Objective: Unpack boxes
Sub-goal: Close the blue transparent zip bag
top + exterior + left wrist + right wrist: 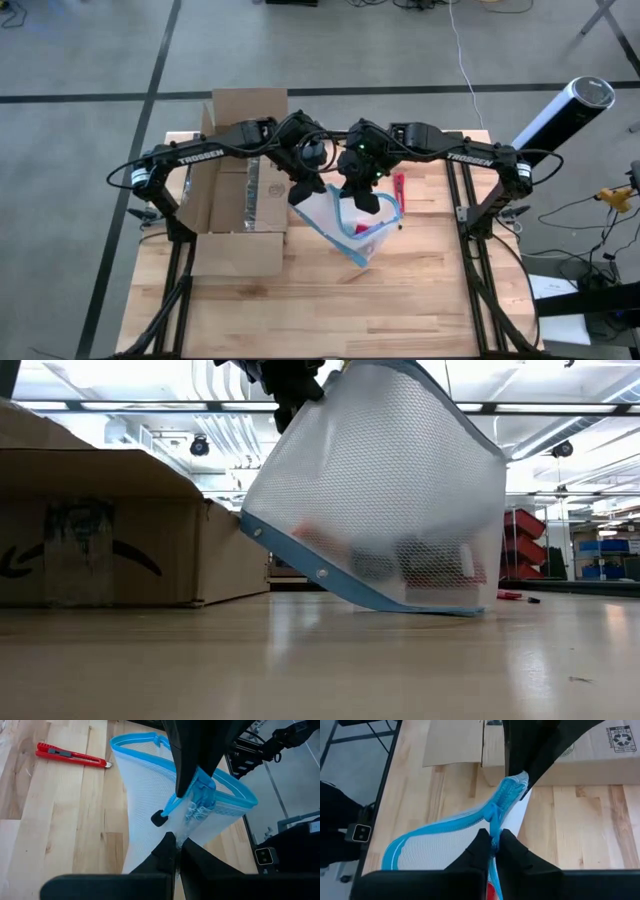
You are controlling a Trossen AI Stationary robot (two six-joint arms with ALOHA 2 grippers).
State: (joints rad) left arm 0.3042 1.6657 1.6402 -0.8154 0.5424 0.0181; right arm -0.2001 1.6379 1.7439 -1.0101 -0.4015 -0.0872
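The brown cardboard box (235, 195) stands open at the table's left, flaps spread; the low view shows its side (100, 530). To its right, at the table's middle, both grippers hold up a clear mesh pouch with a blue edge (350, 225). Small dark and red items show inside the pouch (420, 565). My left gripper (176, 851) is shut on the pouch on the box side. My right gripper (494, 845) is shut on its blue edge close beside it. My left gripper pinches the pouch's white mesh wall (186, 836) just below the blue top edge, between its two fingers, coming from above. The pouch hangs tilted below it, with its lower blue edge (420, 606) on the table. My right gripper pinches the blue top edge (494, 827) of the pouch between its two fingers, from above, close to the bunched blue end (512, 785) where the left fingers sit. The blue edge loops away slack from the hold (420, 837).
A red cutter (399, 188) lies on the wood to the right of the pouch and shows as well in the left wrist view (70, 756). A loose box flap (238, 252) lies flat toward the near edge. Bare wood lies in front of the pouch.
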